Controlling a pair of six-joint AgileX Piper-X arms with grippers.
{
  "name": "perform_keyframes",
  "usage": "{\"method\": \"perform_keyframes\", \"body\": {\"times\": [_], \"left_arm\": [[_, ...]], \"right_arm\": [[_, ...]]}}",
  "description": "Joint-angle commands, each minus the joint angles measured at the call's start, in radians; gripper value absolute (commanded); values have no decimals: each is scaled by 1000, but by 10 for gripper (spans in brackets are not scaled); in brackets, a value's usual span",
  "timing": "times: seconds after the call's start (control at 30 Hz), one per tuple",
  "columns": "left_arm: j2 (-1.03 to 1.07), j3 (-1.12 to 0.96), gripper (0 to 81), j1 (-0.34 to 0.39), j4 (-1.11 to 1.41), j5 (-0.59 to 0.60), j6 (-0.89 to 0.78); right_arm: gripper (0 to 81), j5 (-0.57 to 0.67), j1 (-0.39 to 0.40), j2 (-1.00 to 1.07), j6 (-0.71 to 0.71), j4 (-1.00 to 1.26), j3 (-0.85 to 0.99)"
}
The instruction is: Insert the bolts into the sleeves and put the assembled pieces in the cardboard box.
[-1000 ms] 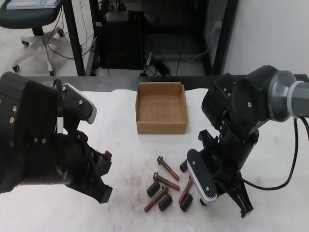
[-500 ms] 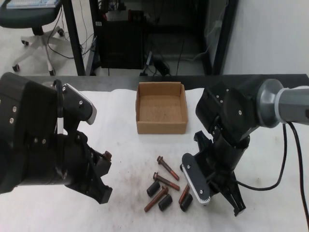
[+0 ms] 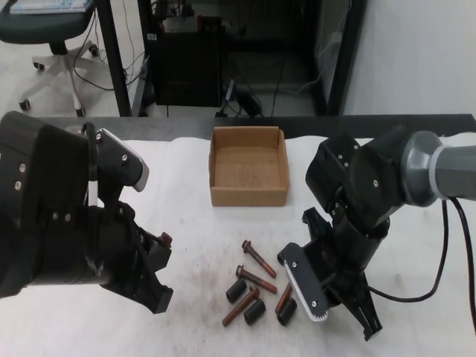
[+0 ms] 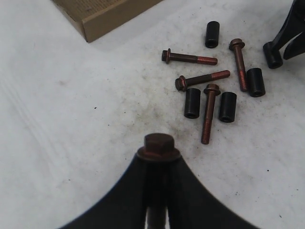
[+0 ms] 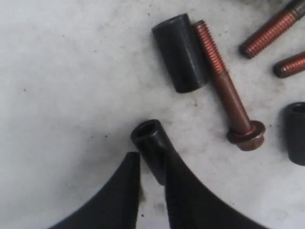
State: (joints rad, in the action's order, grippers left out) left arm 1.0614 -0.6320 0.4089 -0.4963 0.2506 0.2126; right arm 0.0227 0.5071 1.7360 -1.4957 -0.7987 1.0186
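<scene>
Right fingers [image 5: 127, 191] shifted, open around sleeve [image 5: 148, 136]; left fingers [image 4: 121, 200] pinch bolt [image 4: 158, 145].

My left gripper [image 4: 157, 164] clamps one coppery bolt [image 4: 158, 144], its hex head poking past the fingertips. My right gripper [image 5: 151, 160] is open around a black sleeve [image 5: 147, 133], its open bore showing. Four loose bolts [image 4: 207, 114] and five loose sleeves [image 4: 192, 102] lie flat in a cluster near the open-topped cardboard box [image 3: 248, 195].
</scene>
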Motion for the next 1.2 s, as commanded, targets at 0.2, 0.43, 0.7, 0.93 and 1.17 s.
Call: {"method": "perform_keyframes", "body": {"times": [0.2, 0.43, 0.7, 0.93, 1.17], "left_arm": [[-14, -4, 3, 3, 7, -4, 5], [-14, -4, 3, 3, 11, -4, 5], [-14, -4, 3, 3, 15, -4, 5], [-14, -4, 3, 3, 15, -4, 5], [-14, -4, 3, 3, 15, -4, 5]], "right_arm": [[184, 13, -5, 10, -9, 53, -16], [184, 13, -8, 18, -9, 52, -16], [184, 3, 15, 84, -9, 56, -16], [184, -9, 30, 85, 115, 125, -16], [186, -9, 30, 85, 364, 154, -16]]}}
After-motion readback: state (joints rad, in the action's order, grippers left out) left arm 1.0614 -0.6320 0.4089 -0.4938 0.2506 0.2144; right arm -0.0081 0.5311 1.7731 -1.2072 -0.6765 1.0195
